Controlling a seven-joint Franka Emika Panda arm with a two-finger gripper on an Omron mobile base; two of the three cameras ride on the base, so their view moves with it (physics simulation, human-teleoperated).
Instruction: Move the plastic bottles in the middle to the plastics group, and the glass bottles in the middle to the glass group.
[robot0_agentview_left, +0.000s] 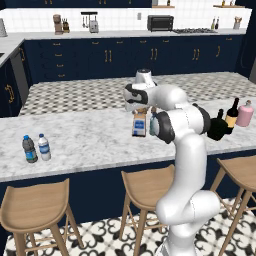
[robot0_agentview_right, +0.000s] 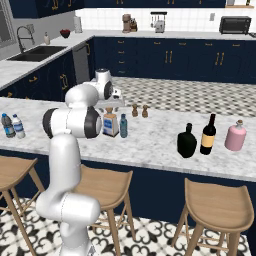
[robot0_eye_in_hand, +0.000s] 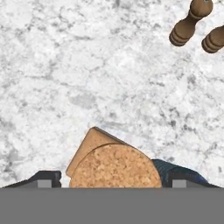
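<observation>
Two fingertips flank the cork, pincer wide

Two dark fingertips (robot0_eye_in_hand: 43, 178) sit either side of the cork stopper in the hand view, pincer (robot0_eye_in_hand: 116, 179) wide, gaps visible on both sides, not touching. It hangs straight above the square clear bottle (robot0_agentview_right: 110, 124), orange-blue label, upright mid tabletop (robot0_agentview_right: 150, 145). Slim blue-grey water bottle (robot0_agentview_right: 123, 126) stands just beside it, on the side toward the glass group; upright. Two small brown grinders (robot0_eye_in_hand: 188, 24) stand a bit farther back on the tabletop, close to each other.

Black flask (robot0_agentview_right: 187, 141) sits upright near the far end, just beside the dark wine bottle (robot0_agentview_right: 208, 134) with yellow label; pink bottle (robot0_agentview_right: 235, 136) next over, light tan stopper. All three upright, close but apart.

Opposite end: dark grey water bottle (robot0_agentview_left: 29, 149) and clear white-capped water bottle (robot0_agentview_left: 44, 147) stand side by side, blue labels, well apart from the middle pair.

White arm (robot0_agentview_left: 180, 125) bends over the tabletop middle and hides part of the flask in the left base view. Wooden stools (robot0_agentview_left: 35, 210) line the near side.
</observation>
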